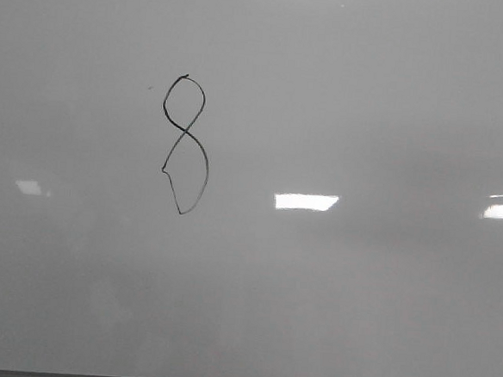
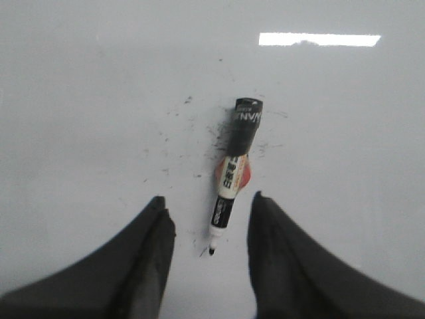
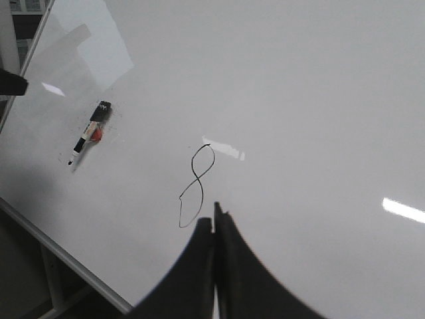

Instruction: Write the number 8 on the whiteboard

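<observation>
Filling every view: big glossy grey-white whiteboard [image 1: 370, 93], bright light patches all over. Left of centre on it, thin black hand-drawn number 8 [image 1: 185, 145], small round top loop, bigger pointy bottom one. Uncapped black-and-white marker pen [image 2: 230, 179] lying flat, between the spread-apart left gripper [image 2: 211, 229] fingers, not gripped. Right gripper [image 3: 214, 226] pressed together, holding nothing, well back from the 8.

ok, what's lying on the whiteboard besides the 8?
On the whiteboard, apart from the 8: an uncapped marker, plus ink specks. A red patch beneath it is mostly covered.
</observation>
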You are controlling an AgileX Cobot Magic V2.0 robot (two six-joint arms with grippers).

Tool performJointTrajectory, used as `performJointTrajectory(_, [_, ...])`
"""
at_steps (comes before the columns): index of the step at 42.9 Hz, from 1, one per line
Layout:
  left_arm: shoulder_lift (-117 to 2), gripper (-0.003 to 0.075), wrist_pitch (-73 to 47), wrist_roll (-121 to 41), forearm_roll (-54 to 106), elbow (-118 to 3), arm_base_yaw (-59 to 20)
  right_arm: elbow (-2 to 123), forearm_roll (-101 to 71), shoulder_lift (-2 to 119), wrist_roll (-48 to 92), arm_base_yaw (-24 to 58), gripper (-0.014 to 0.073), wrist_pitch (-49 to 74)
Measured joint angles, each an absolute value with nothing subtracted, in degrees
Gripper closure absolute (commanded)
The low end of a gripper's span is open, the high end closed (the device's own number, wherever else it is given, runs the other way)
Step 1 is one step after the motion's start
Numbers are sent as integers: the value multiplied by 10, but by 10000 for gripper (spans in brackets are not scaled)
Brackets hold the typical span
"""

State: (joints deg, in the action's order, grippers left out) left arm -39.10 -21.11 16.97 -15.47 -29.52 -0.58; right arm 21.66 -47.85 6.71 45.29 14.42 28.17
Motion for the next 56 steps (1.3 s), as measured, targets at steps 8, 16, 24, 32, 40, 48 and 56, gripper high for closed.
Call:
performJointTrajectory(8, [-237, 741, -299, 170, -145, -243, -6, 217, -479, 67, 453, 144, 652, 282])
performJointTrajectory(16, [-114, 741, -330, 170, -138, -212, -6, 217, -479, 67, 453, 144, 652, 282])
performJointTrajectory(24, [-64, 741, -328, 170, -137, -210, -6, 217, -479, 67, 452, 144, 652, 282])
performJointTrajectory(32, [-62, 741, -326, 170, -136, -210, -6, 217, -479, 67, 452, 144, 652, 282])
performJointTrajectory(40, [-62, 741, -326, 170, -136, -210, -6, 217, -479, 67, 452, 144, 652, 282])
performJointTrajectory(48, [-62, 741, -326, 170, -136, -210, -6, 217, -479, 67, 452, 144, 652, 282])
performJointTrajectory(56, [-62, 741, -318, 170, -136, -209, -6, 217, -479, 67, 452, 144, 652, 282])
